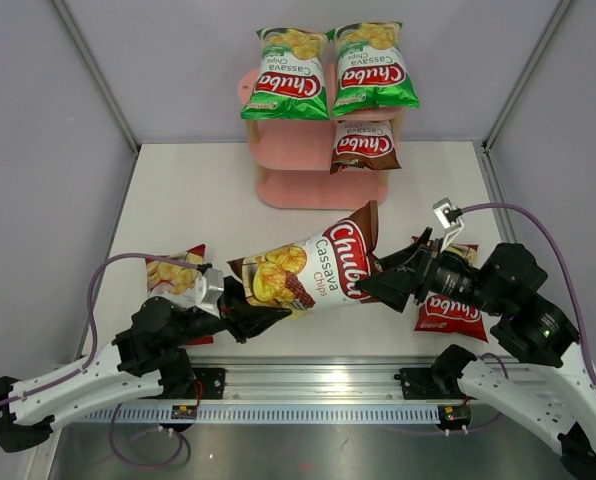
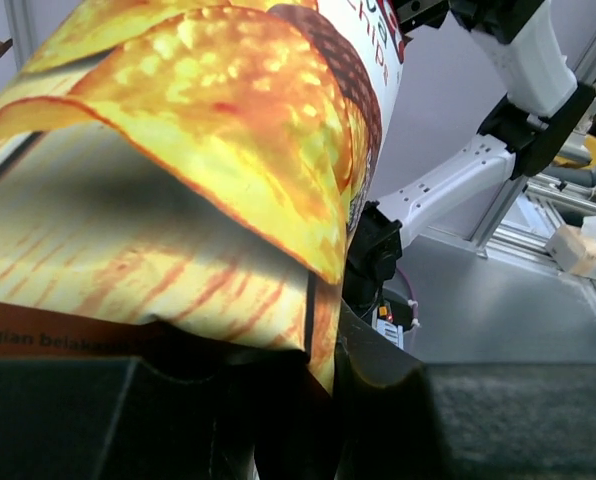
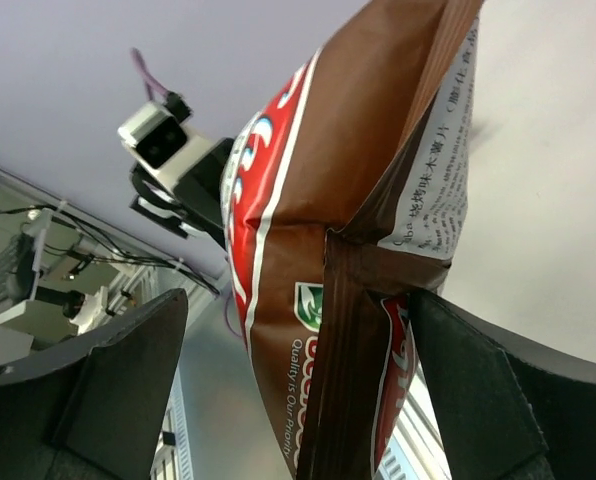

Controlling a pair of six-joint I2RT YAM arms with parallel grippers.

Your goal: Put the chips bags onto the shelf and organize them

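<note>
Brown bag [image 1: 313,272] aloft; three bags [image 1: 292,75] on shelf [image 1: 290,148].

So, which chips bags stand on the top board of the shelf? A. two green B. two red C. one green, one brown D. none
A: the left green bag and the right green bag stand side by side on top of the shelf.

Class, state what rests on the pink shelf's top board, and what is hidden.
The left green bag and right green bag sit side by side on the shelf's top board. They cover most of it; anything behind them is hidden.
</note>
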